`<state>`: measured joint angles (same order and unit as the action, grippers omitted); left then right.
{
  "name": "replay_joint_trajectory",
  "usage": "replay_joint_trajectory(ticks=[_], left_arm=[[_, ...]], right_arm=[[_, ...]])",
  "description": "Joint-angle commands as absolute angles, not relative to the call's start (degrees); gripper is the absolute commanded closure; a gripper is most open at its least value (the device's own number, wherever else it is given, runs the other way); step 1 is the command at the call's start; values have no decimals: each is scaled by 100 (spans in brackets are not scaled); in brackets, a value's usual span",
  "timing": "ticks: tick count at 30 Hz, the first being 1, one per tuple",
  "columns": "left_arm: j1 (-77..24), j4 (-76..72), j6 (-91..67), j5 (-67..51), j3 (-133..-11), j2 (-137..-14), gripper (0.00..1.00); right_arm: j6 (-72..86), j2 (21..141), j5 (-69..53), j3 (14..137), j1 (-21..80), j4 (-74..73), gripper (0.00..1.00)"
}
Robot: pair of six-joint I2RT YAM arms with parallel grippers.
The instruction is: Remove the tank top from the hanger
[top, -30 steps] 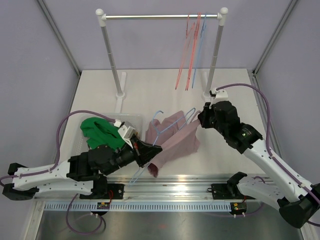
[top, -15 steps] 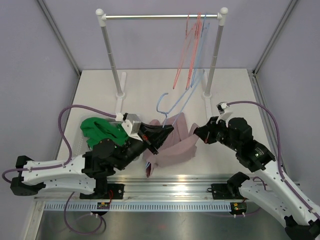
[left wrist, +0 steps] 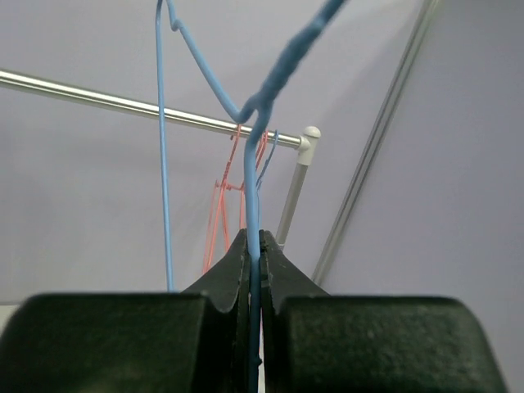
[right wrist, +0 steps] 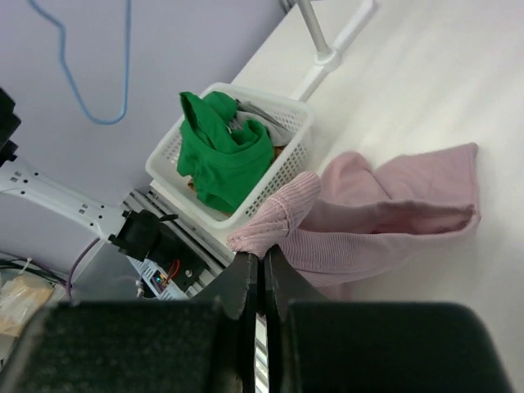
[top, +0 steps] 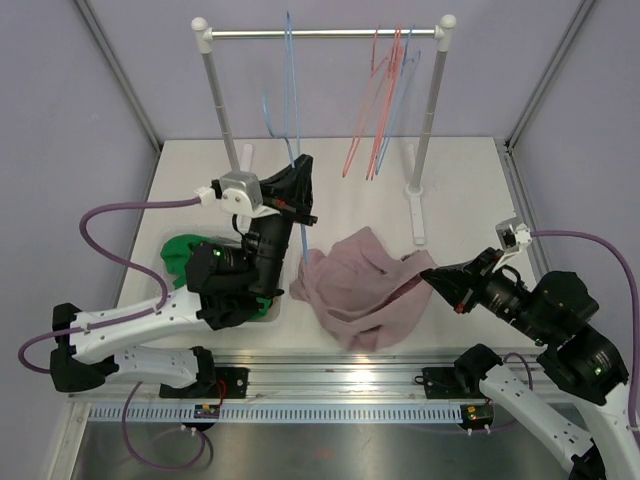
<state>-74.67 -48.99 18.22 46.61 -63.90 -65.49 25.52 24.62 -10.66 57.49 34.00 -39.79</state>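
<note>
The pink tank top (top: 352, 285) lies crumpled on the table, free of the hanger. One edge of it stretches right to my right gripper (top: 430, 277), which is shut on that edge. In the right wrist view the ribbed pink tank top (right wrist: 360, 217) bunches at the tips of the right gripper (right wrist: 260, 255). My left gripper (top: 297, 188) is raised above the table's left half, shut on the wire of the bare blue hanger (top: 291, 90), which stands upright in front of the rail. In the left wrist view the hanger (left wrist: 250, 164) runs up from between the closed jaws of the left gripper (left wrist: 254, 246).
A white basket (right wrist: 274, 180) holding a green garment (top: 205, 262) sits at the near left, right beside the tank top. The clothes rack's rail (top: 320, 33) spans the back, with red and blue hangers (top: 385, 100) at its right end and posts (top: 430, 120) on the table.
My left gripper has swung up and back with the hanger, drawing it out of the tank top. My right gripper pulled the tank top right and nearer, and it now lies crumpled on the table.
</note>
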Motion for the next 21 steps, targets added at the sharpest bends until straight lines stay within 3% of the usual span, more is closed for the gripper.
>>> replay_joint_trajectory(ticks=[1, 8, 11, 12, 13, 15, 21], left_arm=[[-7155, -2804, 129, 4634, -6978, -6232, 100], [-6918, 181, -1606, 4351, -7382, -6126, 100], [-6531, 1167, -2169, 3903, -7706, -6353, 100], [-6408, 1360, -2249, 3763, -7804, -6441, 100], [-6172, 1676, -2381, 3483, -7909, -6521, 100], [-6012, 2003, -2470, 3341, -8305, -6784, 100], [-5608, 2794, -2356, 2752, -9550, -7714, 100]], right_arm=[[2137, 2601, -1625, 6055, 3366, -4156, 100], [2434, 3303, -2206, 5239, 3366, -3499, 90], [2566, 3681, -2198, 4949, 3366, -3165, 69], [2566, 3787, -2006, 4931, 3366, -3181, 36], [2523, 3980, -1882, 4965, 3366, -3277, 29], [2514, 4069, -1488, 5018, 3366, -3374, 1], [2479, 3999, -484, 5370, 3366, -3894, 1]])
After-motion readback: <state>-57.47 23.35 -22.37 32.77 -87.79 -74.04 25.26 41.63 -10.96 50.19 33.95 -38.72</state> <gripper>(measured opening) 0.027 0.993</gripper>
